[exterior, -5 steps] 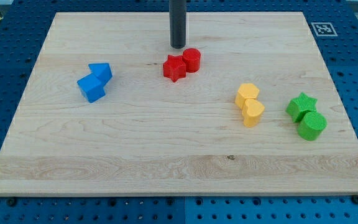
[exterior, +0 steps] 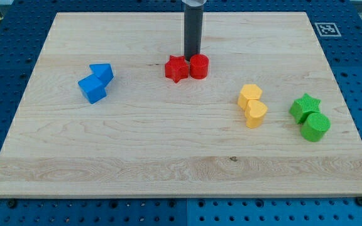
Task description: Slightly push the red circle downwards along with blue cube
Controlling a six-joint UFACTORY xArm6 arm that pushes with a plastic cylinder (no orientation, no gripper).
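Note:
The red circle [exterior: 199, 66] sits near the view's top centre, touching the red star [exterior: 176, 68] on its left. My tip [exterior: 192, 57] stands right at the circle's upper edge, just above the gap between circle and star. The blue cube [exterior: 92, 88] lies far off at the view's left, touching a second blue block [exterior: 102, 72] above it.
A yellow hexagon [exterior: 251, 95] and a yellow heart [exterior: 256, 113] sit together at the right. A green star [exterior: 305, 107] and a green cylinder [exterior: 315, 127] sit at the far right. The wooden board [exterior: 181, 169] lies on a blue perforated table.
My tip has moved right and slightly down onto the red circle's top edge. The circle has shifted down, level with the red star.

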